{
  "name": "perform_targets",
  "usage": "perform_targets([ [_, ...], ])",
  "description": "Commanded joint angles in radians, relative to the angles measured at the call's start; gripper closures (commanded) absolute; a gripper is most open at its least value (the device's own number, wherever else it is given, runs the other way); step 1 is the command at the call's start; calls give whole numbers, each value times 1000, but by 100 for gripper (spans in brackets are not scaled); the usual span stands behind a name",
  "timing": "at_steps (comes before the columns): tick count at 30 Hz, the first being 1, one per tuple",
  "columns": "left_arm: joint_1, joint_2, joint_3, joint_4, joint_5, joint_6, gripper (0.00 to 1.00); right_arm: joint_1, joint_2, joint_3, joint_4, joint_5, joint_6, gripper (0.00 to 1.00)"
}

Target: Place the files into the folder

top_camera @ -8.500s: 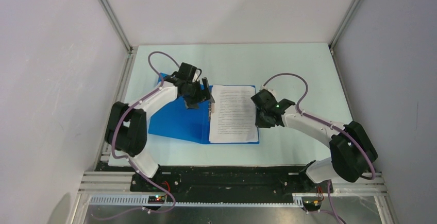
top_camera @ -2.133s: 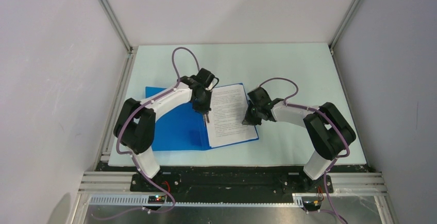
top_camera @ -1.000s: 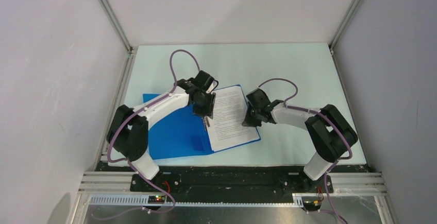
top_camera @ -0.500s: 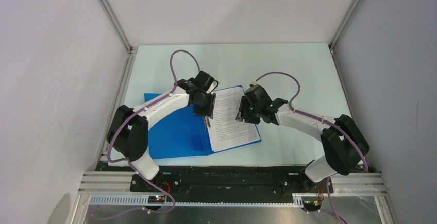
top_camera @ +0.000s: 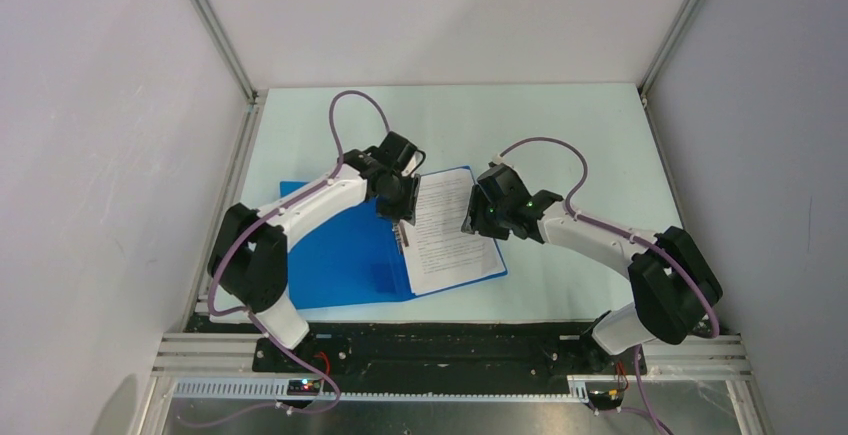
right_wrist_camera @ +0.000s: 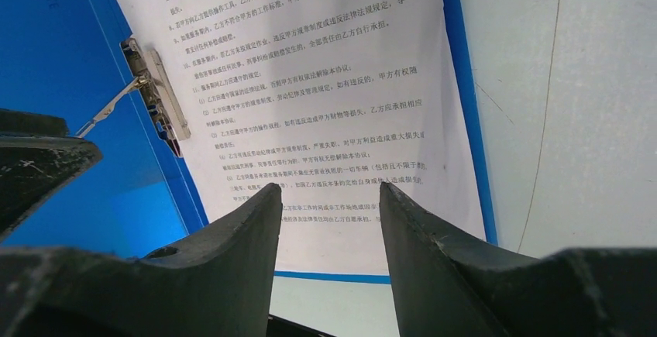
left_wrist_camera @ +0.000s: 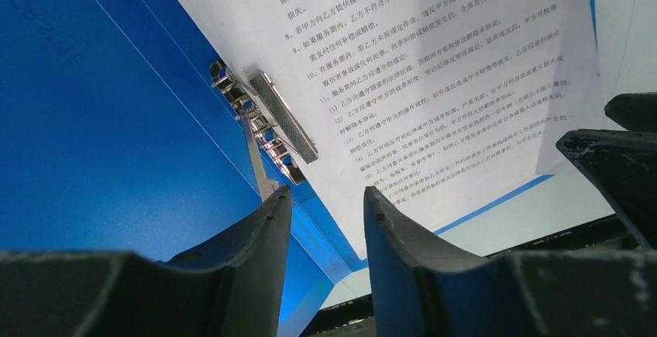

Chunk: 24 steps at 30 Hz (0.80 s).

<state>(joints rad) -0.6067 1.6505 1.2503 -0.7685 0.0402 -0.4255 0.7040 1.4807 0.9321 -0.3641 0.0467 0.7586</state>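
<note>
Top view: shows folder (top_camera: 340,255) open flat on table (top_camera: 560,135), files (top_camera: 450,230) lying on its right cover.
Left wrist: shows left gripper (left_wrist_camera: 327,197) jaws apart, empty, near metal clip (left_wrist_camera: 271,124).
Right wrist: shows right gripper (right_wrist_camera: 329,194) jaws apart, empty, over files.

My left arm (top_camera: 300,203) reaches forward and bends inward, wrist tipped so my left pincer (top_camera: 401,217) points steeply down. Its two dark fingers (left_wrist_camera: 256,236) stand a little apart, with nothing between them. My right arm (top_camera: 600,238) stretches in from the other side, elbow low, and my right pincer (top_camera: 477,219) also angles down and inward. Its fingers (right_wrist_camera: 232,228) are likewise parted and grip nothing. The two pincers face each other, near but not touching.
</note>
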Motion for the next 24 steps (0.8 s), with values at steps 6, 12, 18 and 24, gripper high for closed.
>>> perform_targets([
  [6,24,6,66,10,-15,26,56,5,-15,36,-6,39,-16,46],
  [12,40,-41,74,5,-16,15,57,7,-26,36,-4,38,-14,46],
  [18,152,-177,25,-4,-25,-35,56,38,-35,81,-39,51,-7,46],
  [24,382,-409,-122,-49,-72,-64,25,58,-1,109,-90,85,-9,46],
])
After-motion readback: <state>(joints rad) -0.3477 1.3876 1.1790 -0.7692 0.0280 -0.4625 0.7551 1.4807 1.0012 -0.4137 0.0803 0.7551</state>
